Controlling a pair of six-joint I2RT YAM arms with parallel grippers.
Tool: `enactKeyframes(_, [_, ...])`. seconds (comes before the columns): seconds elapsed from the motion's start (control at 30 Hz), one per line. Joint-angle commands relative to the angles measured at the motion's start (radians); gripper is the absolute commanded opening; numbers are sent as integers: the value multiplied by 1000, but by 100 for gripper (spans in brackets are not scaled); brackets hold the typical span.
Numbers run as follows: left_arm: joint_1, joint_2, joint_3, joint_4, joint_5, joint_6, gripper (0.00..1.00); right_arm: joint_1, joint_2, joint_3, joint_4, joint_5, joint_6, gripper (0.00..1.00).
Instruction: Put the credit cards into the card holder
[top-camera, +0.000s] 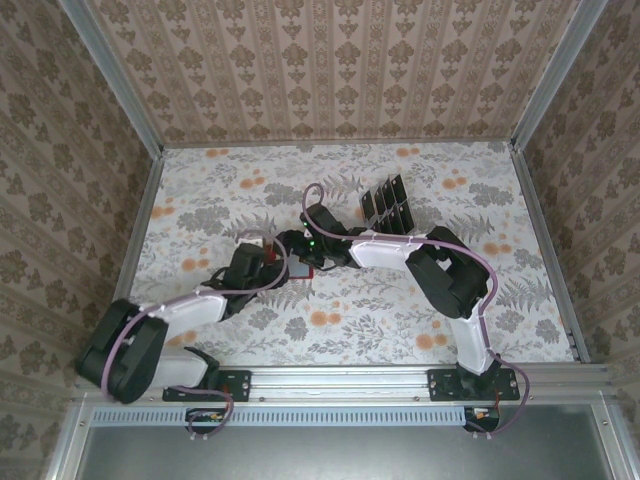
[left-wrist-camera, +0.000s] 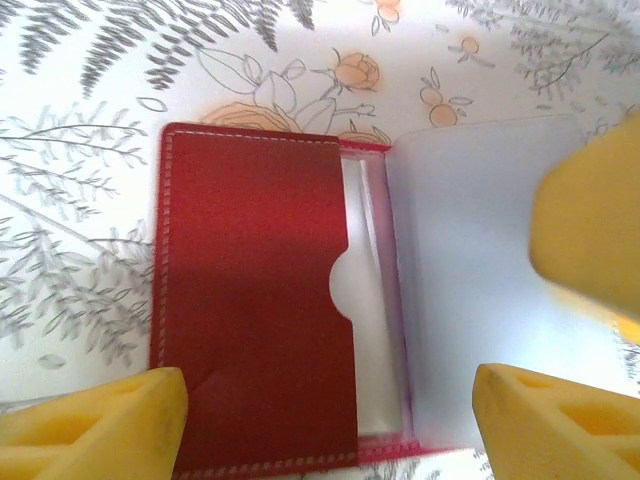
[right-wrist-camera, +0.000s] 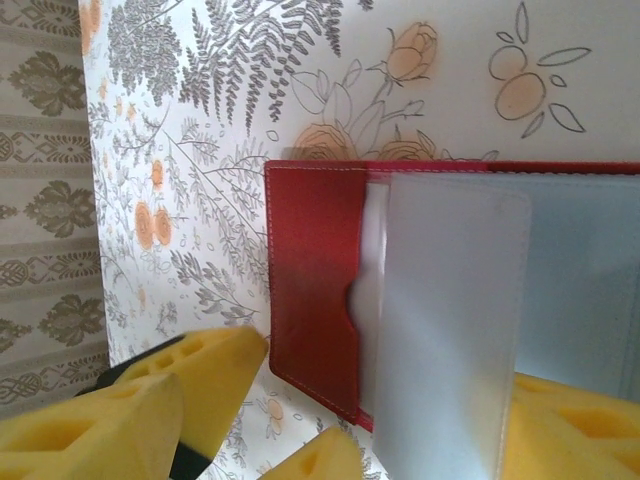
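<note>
Above the open card holder (left-wrist-camera: 255, 300), we note left gripper (left-wrist-camera: 330, 400) and right gripper (right-wrist-camera: 390, 380) spread; unpinned, its pale leaf (left-wrist-camera: 470, 260) may close.

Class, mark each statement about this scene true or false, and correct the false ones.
1. The card holder lies open on the table. True.
2. The left gripper is shut. False: its fingers stand wide apart, one at each side of the card holder.
3. The credit cards stand farther back on the table than the card holder. True.
4. The table has a plain white surface. False: it has a floral print.
</note>
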Motion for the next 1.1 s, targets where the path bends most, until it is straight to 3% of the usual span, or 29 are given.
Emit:
enactKeyframes(0.0, [-7, -107, -36, -64, -47, -58, 78, 9, -7, 45, -22, -10, -4, 78])
enactKeyframes(0.23, [-4, -244, -54, -132, -128, -87, 78, 26, 38, 111, -32, -27, 3, 78])
enactKeyframes(0.77, [1, -344, -59, -198, -202, -106, 78, 72, 243, 316, -124, -32, -3, 78])
enactKeyframes(1.07, [1, -329, -45, -201, -188, -106, 78, 65, 199, 302, -113, -59, -21, 78])
